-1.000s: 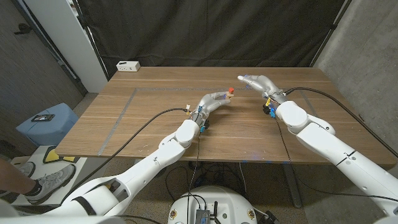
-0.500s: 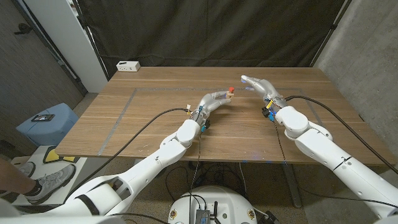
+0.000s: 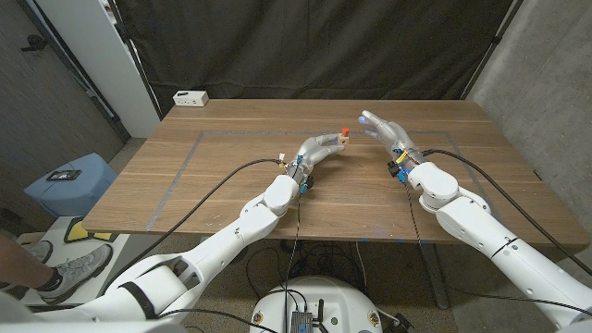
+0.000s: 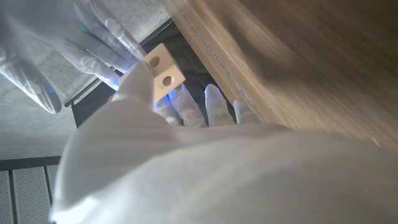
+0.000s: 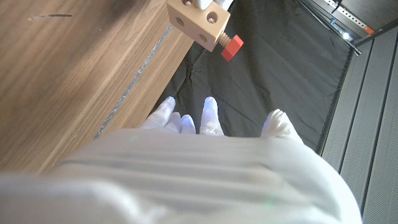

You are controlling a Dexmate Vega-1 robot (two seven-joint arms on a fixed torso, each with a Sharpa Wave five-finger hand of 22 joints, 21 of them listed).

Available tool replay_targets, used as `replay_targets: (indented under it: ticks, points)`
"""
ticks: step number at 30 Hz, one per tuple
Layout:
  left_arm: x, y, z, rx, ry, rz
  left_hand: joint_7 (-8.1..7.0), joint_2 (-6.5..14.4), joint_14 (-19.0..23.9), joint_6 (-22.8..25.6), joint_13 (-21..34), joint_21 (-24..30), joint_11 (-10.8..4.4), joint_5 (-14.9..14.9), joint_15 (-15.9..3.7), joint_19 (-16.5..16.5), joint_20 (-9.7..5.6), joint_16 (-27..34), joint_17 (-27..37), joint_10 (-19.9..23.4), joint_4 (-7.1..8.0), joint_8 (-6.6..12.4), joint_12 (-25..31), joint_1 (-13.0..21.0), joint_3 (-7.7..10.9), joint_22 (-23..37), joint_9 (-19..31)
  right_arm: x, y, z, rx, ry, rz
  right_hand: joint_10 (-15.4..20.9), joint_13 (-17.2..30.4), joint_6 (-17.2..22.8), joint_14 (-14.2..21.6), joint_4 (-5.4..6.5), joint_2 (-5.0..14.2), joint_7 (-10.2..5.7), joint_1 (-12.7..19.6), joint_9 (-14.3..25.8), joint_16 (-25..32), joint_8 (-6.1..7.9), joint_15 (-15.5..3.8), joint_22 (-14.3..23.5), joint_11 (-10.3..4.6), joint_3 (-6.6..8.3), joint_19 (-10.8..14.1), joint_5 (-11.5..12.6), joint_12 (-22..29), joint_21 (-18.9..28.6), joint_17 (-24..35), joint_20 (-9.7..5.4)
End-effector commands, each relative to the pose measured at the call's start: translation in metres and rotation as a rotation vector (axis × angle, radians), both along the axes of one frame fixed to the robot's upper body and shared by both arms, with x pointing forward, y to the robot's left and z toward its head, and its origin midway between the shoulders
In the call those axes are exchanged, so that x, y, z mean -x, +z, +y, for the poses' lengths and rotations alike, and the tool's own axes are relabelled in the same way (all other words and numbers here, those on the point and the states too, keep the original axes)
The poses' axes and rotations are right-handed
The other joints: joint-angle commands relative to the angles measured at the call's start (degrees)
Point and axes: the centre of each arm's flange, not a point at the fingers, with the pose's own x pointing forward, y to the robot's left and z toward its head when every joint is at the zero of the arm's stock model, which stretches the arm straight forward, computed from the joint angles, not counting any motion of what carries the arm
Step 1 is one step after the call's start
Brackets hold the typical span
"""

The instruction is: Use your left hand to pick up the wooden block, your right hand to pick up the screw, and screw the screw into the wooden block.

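Far left of my head view: a white box [image 3: 191,97] sits at the table's [image 3: 231,185] back-left corner, well apart from everything else.

Left hand [image 3: 319,149] is raised over mid-table, fingers closed around the wooden block [image 3: 342,139]. From the left wrist camera I see the block [image 4: 163,73] gripped at the fingertips, one face showing two round holes. From the right wrist camera the block [image 5: 200,22] carries the screw [image 5: 231,47]: its red head stands out from one face, the shank seated in the wood. In the head view that red head [image 3: 345,130] sits on top of the block.

Right hand [image 3: 384,129] is just beside the block, on its right, not touching it as far as I can see. Its fingers are stretched out and apart, holding nothing; the right wrist camera shows the fingertips [image 5: 211,112] pointing away with gaps between them, and the left wrist camera catches those spread fingers [image 4: 102,34] next to the block.
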Motion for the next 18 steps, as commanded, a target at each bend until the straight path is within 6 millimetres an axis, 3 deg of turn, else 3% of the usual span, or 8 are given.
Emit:
replay_targets:
  ticks: [1,10,18]
  points:
    - [-0.008,0.005,-0.004,-0.009,-0.018,0.002,-0.36,0.07,0.10,0.14,0.02,0.14,-0.13,0.28,-4.96,0.07,0.52,-0.17,0.09,-0.04,0.32,0.39,-0.05,-0.52,0.12,0.22,0.17,-0.003,-0.011,0.009,-0.071,0.069,0.016,-3.40,-0.11,-0.71,-3.66,0.48,0.54,-0.41,-1.92,0.11,-0.06,-0.08,0.73,0.26,-0.25,-0.25,-3.58,-0.08,-0.06,0.00,0.34,0.47]
    - [-0.012,0.006,-0.007,-0.013,-0.027,0.006,-0.43,0.07,0.03,0.11,-0.21,0.14,-0.14,0.28,-5.04,0.07,0.52,-0.21,0.09,-0.13,0.34,0.39,-0.15,-0.70,0.18,0.22,0.17,-0.005,-0.018,0.015,-0.098,0.094,0.029,-7.01,-0.17,-2.15,-7.89,1.78,1.58,-0.88,-4.98,0.10,0.06,-0.23,1.32,0.27,-0.66,-0.89,-7.71,-0.42,-0.01,0.03,0.61,0.52]
    - [-0.014,0.005,-0.007,-0.012,-0.029,0.014,-0.45,0.03,0.01,0.02,-0.37,0.14,-0.14,0.27,-5.03,0.06,0.53,-0.23,0.07,-0.13,0.32,0.36,-0.17,-0.80,0.22,0.22,0.17,-0.007,-0.024,0.019,-0.113,0.108,0.047,-9.23,-0.20,-3.09,-9.96,2.66,2.25,-1.41,-6.88,0.08,0.18,-0.30,1.25,0.26,-0.71,-1.24,-9.55,-0.56,-0.05,0.15,0.80,0.42]
